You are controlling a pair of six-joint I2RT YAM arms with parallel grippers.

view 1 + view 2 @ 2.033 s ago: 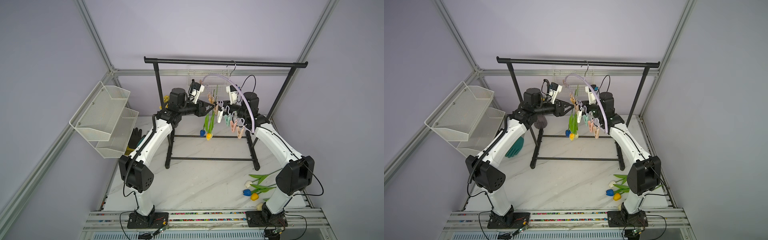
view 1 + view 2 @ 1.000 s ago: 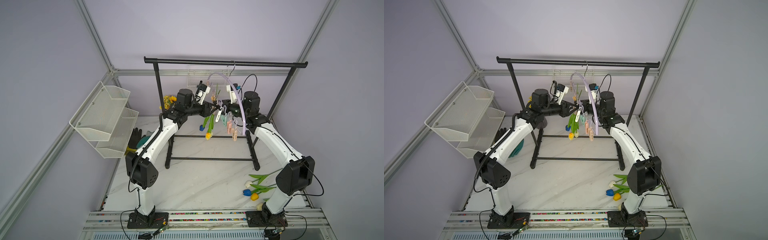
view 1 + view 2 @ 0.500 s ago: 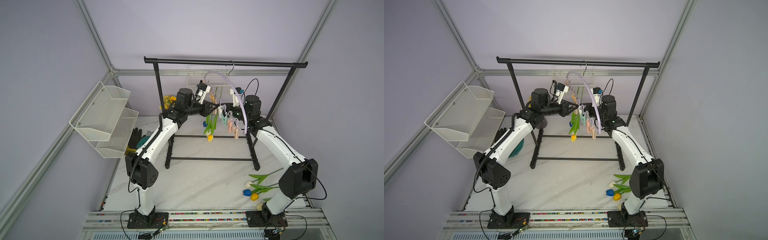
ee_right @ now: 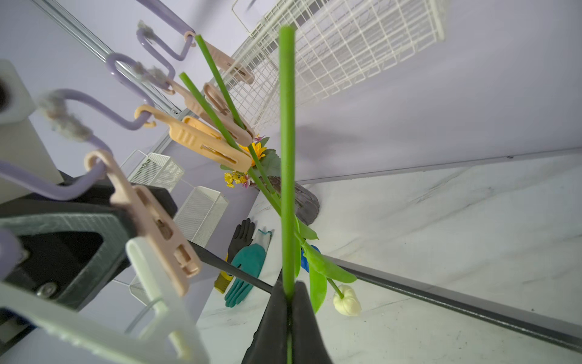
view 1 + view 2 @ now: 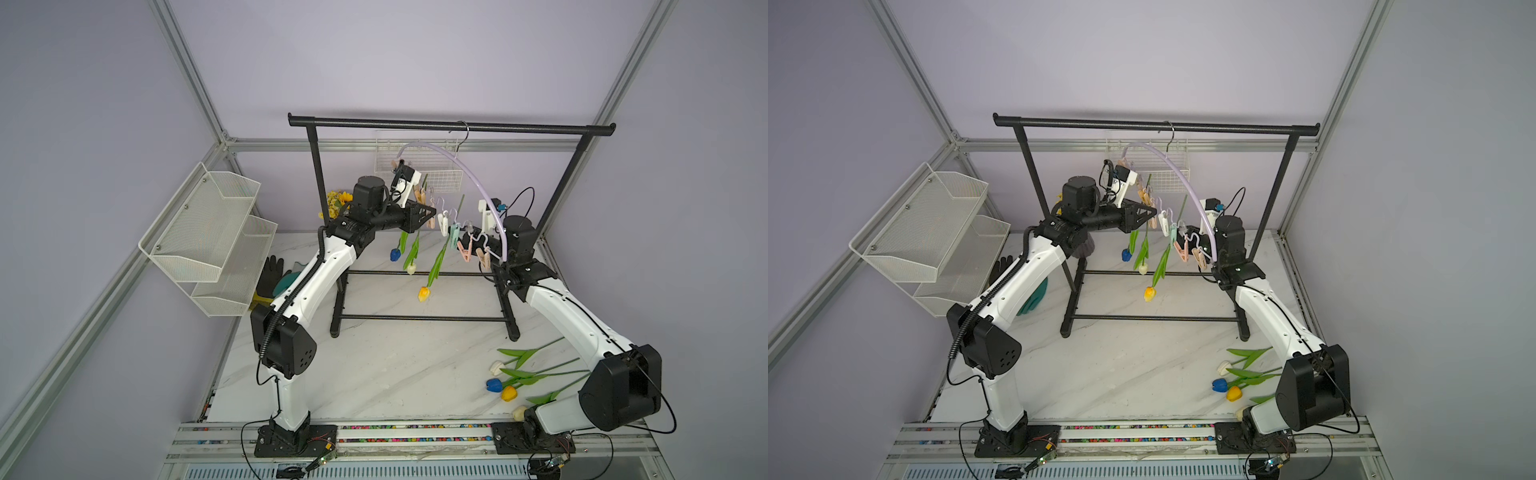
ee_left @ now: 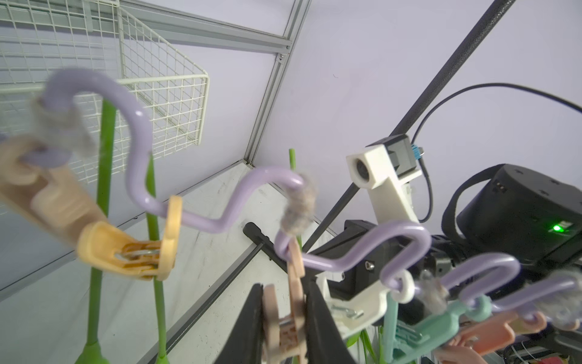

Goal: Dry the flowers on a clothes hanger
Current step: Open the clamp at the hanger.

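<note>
One yellow tulip [image 5: 435,264] aloft beside lilac hanger [image 6: 204,219] on black rack [image 5: 415,123]: long axis steep, cut end 1 o'clock, head 7 o'clock; right pincer [image 4: 288,286] clamped on its stem, left pincer [image 6: 283,293] squeezing beige peg [image 6: 283,329].

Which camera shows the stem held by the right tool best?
Right wrist: the stem is close and sharp, clamped in the shut right tool. In both top views it is only a thin line. Left wrist shows just what looks like its tip behind the hanger.

Lab cell: aluminium frame [image 5: 189,72], lilac walls [image 5: 415,62]
</note>
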